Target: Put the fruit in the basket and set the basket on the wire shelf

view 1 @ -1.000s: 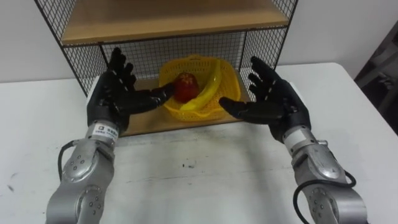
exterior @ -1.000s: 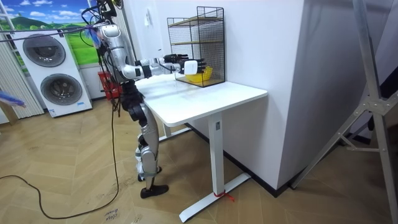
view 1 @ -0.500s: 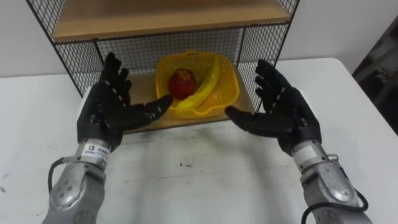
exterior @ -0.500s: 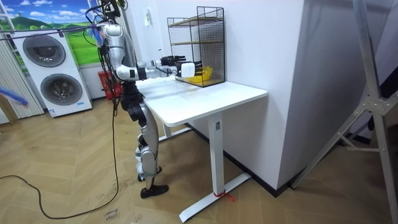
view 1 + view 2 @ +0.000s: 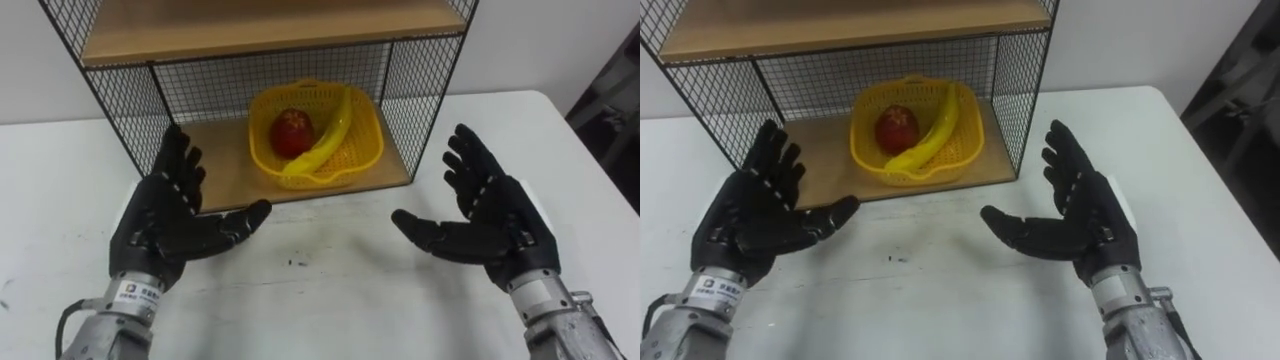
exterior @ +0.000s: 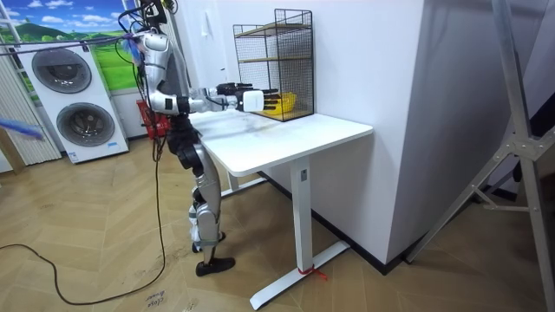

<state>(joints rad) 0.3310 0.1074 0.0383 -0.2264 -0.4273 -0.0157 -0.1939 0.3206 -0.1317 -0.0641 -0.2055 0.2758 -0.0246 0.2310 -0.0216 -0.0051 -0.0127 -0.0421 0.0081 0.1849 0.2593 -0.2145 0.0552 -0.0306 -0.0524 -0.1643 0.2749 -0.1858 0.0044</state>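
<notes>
Fruit-filled basket [image 5: 366, 142] on the wire shelf [image 5: 205, 92], both hands empty.
The basket, holding a red apple [image 5: 292, 133] and a banana [image 5: 332, 132], sits on the lower board, beyond and between the fingers [image 5: 180, 170]. The left hand [image 5: 160, 228] and right hand [image 5: 502, 228] hover over the white counter [image 5: 330, 295], palms facing, fingers spread straight.

table [image 5: 330, 300]: white top, small dark speck [image 5: 292, 264] near its middle
washers [image 6: 85, 126]: two, stacked, far left of the room view
mural [image 6: 52, 22]: landscape, on the wall above the washers
red crate [image 6: 149, 117]: just right of the washers
floor [image 6: 113, 251]: wood, herringbone
metal frame [image 6: 519, 147]: far right
</notes>
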